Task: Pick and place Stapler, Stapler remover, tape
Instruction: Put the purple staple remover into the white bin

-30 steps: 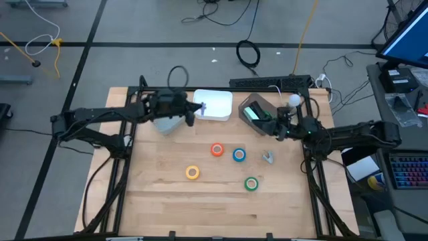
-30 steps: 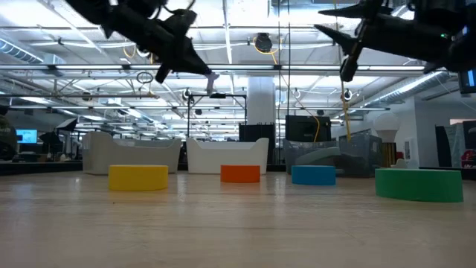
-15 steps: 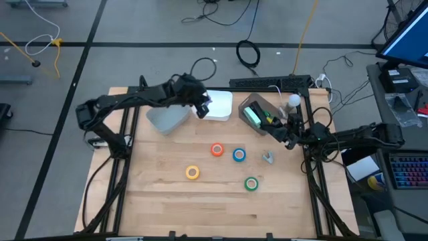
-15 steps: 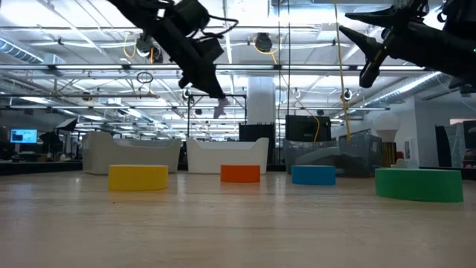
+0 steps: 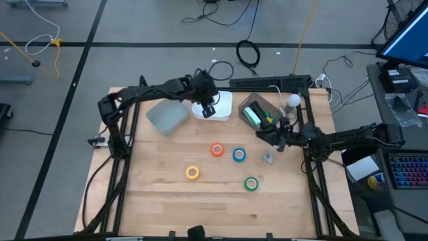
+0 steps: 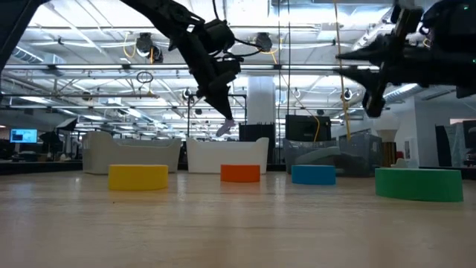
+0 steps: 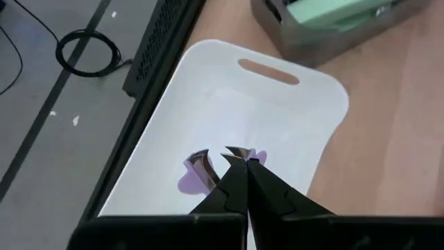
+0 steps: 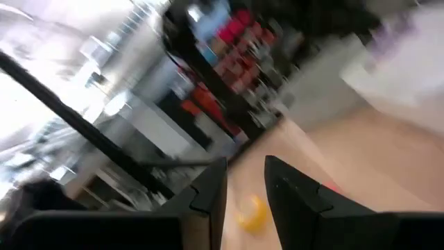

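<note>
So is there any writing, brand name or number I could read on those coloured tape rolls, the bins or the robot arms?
None can be read.
Tape rolls, red-orange, blue, yellow, green: plain bands, no print visible.
White bin: blank.
Grey bin: no marking visible.
Arms: no legible label.
Monitor beside the table: too small to read.

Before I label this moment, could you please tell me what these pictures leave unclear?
- Left wrist view: the shut left gripper covers most of the purple stapler remover above the white tray.
- Low view: that tray's wall hides its inside.
- High view: the small grey item beside the blue tape roll, near the right gripper, is too small to name.
</note>
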Robot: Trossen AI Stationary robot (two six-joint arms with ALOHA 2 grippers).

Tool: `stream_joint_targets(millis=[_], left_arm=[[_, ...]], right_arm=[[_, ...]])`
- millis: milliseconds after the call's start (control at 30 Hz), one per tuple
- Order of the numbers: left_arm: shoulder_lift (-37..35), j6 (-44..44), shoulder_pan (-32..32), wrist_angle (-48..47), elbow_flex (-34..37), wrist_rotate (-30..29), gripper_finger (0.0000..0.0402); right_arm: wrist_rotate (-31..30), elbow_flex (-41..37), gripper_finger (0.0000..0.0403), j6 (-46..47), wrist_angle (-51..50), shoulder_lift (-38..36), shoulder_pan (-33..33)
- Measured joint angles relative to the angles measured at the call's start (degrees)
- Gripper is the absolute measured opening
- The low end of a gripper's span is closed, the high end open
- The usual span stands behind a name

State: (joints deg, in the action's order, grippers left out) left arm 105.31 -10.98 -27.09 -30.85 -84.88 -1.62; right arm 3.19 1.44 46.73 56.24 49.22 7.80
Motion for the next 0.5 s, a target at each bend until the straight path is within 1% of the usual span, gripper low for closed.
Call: stream_joint_targets(millis=[100, 267, 500], left_arm=[[0.61, -1.34, -0.27, -0.97, -0.74, -0.45, 0.0000], [0.51, -2.52, -1.29, -1.14, -0.74, -1.43, 0.0000], [1.77, -5.65, -2.20, -0.68, -0.74, -1.78, 0.0000]], right_arm=[[0.07, 1.27, 0.0090, 0.12, -6.51, 0.05, 0.00], [-0.05, 3.77, 0.0090, -3.28, -16.62, 0.07, 0.02], [-0.11, 4.49, 0.0090, -4.34, -17.09, 0.07, 0.02]])
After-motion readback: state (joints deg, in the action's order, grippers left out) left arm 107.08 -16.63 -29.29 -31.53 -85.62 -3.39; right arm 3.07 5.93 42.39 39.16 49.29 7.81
